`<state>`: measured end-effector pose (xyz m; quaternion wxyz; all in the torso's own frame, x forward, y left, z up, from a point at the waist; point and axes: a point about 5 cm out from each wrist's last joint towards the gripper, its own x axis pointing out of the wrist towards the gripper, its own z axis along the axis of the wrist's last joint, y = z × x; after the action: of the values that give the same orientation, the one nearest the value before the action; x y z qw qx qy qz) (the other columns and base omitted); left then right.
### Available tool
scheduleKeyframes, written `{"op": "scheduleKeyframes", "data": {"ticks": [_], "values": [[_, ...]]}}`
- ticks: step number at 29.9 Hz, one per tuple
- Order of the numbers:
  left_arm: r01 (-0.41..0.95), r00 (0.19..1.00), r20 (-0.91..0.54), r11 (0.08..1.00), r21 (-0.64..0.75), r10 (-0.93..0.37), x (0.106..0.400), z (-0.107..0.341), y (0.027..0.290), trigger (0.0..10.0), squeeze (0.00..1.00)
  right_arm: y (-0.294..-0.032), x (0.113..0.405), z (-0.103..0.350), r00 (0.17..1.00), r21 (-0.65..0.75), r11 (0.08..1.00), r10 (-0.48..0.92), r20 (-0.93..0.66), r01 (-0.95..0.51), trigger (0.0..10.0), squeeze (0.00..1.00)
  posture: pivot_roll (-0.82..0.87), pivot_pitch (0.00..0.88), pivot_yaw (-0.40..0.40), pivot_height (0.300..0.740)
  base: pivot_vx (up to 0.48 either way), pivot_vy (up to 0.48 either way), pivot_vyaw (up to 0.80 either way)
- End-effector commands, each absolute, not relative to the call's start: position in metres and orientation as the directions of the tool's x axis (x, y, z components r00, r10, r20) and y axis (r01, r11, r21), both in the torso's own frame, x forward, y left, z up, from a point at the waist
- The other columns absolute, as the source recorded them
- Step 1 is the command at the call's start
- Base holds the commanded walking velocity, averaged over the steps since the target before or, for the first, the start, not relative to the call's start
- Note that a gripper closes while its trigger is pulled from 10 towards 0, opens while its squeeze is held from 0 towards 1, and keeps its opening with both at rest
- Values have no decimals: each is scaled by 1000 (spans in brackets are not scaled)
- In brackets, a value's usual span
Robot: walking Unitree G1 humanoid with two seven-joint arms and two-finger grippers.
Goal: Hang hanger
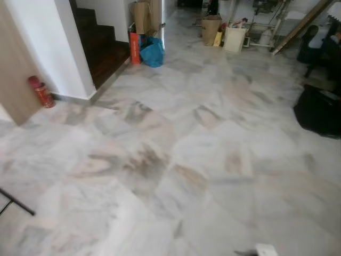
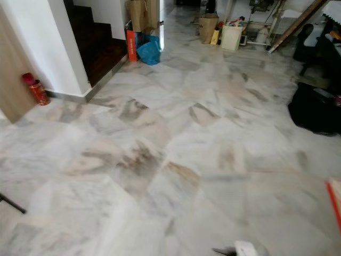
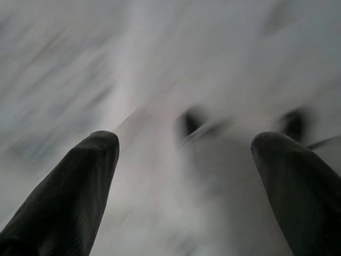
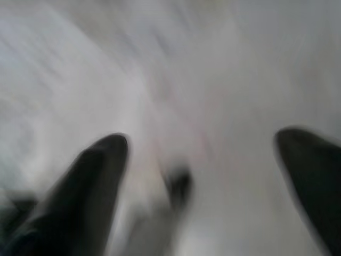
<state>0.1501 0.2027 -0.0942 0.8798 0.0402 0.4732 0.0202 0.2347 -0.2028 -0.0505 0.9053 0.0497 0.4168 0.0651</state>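
Marble floor (image 1: 176,176), pale and veined with grey and brown, spreads out right under the robot, with a small white part of the robot's right arm and a thin black rod (image 1: 16,201) cut off at the near edges. Both arms hang down over this floor: the left pincer (image 3: 184,146) has its two black fingers spread wide with nothing between them, and the right pincer (image 4: 202,146) is the same, wide apart and empty.

No hanger can be picked out anywhere, nor a rail to hang one on, so the job looks to be at its searching stage. To do that well the robot should steady its walk, lift its gaze from the tiles and scan the far clutter before committing to a direction.

Past the white wall corner (image 1: 64,53) stands a red canister (image 1: 41,92); dark stairs (image 1: 101,45) rise behind it, with a blue bag (image 1: 152,52) and brown paper bags (image 1: 143,16) at their foot. Farther back sit a bin (image 1: 210,29) and a white box (image 1: 234,38), and a black bag (image 1: 318,111) lies at the right. Both wrist views are smeared by motion; the dark blobs in them are possibly the robot's feet, though that is unclear.
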Motion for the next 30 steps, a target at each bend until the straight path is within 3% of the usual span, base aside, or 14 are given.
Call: {"op": "scheduleKeyframes", "data": {"ticks": [1, 14, 25, 30], "values": [[17, 516, -853, 994, 105, 81, 135, -99, 207, 10000, 0, -207, 228, -54, 638, 151, 986, 161, -753, -70, 10000, 0, 75, 0, -106, 740, 0, 0, 0], [60, 503, -861, 990, 129, 81, 128, -100, 212, 10000, 0, -205, 228, -54, 632, 152, 985, 170, -756, -82, 10000, 0, 91, 0, -85, 740, 0, 0, 0], [149, 490, -865, 968, 201, 104, 122, -97, 234, 10000, 0, -195, 219, -65, 562, 34, 999, 36, -826, -14, 10000, 0, 133, 0, 15, 740, 0, 0, 0], [160, 498, -859, 961, 224, 117, 121, -96, 239, 10000, 0, -191, 217, -67, 561, 33, 999, 24, -828, 6, 10000, 0, 132, 0, 19, 740, 0, 0, 0]]}}
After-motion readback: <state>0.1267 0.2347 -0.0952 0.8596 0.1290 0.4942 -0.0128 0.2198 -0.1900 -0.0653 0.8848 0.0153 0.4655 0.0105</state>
